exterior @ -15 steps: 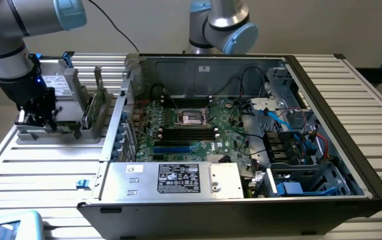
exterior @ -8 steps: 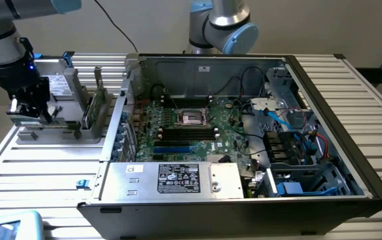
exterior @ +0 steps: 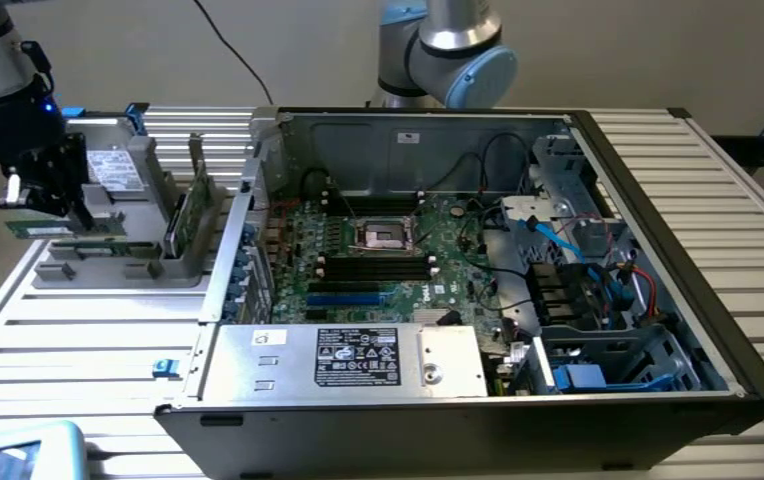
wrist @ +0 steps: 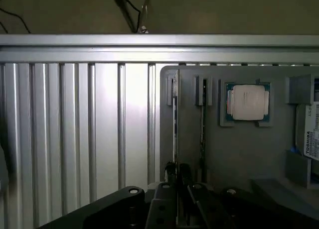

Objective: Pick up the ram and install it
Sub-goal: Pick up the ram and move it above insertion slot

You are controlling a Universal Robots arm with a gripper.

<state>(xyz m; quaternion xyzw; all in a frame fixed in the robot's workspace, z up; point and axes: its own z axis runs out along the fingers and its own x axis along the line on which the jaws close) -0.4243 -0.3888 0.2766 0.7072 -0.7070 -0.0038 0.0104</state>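
Ram [exterior: 55, 232] [wrist: 174, 124] is standing on edge at the grey tray [exterior: 115, 272] [wrist: 239, 154] on the desk [exterior: 75, 330], to the exterior view's left of the open computer case [exterior: 702, 300]. I'm pinching its thin edge with my gripper [exterior: 51, 218] [wrist: 177, 171], jaws pressed nearly together. I'm working the pick step and can't tell if it's clear of its slot. I'm judging that getting it out is calling for a straight, square pull, avoiding the neighbouring stick [wrist: 203, 134].

RAM [wrist: 175, 119] on edge in tray [wrist: 239, 154]
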